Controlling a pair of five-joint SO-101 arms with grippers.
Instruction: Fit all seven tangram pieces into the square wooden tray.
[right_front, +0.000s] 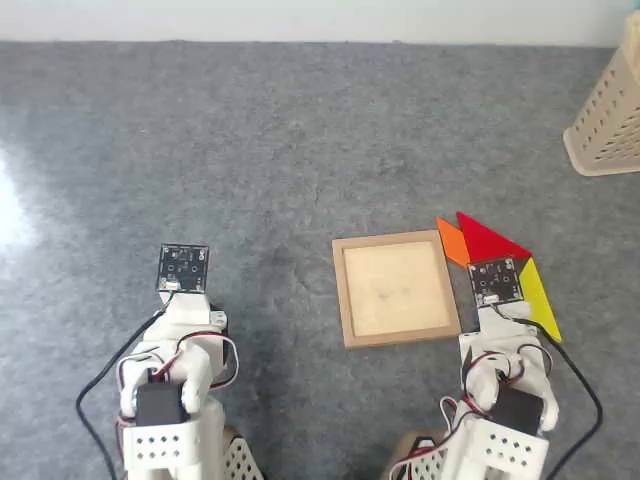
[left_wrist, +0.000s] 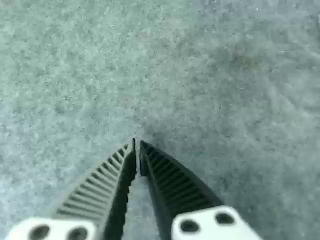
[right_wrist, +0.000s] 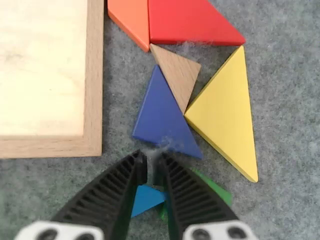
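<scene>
The square wooden tray lies empty on the grey carpet, its rim close to my right gripper. The pieces cluster just past the tray's right side: orange, red, a wooden-brown triangle, a dark blue triangle and a large yellow triangle. A light blue piece and a green piece lie partly hidden under my right gripper, which hangs slightly open and empty over the dark blue triangle's near corner. My left gripper is shut above bare carpet, far left of the tray.
A perforated beige basket stands at the far right of the carpet. Cables trail beside both arm bases at the near edge. Open carpet stretches beyond the tray and between the two arms.
</scene>
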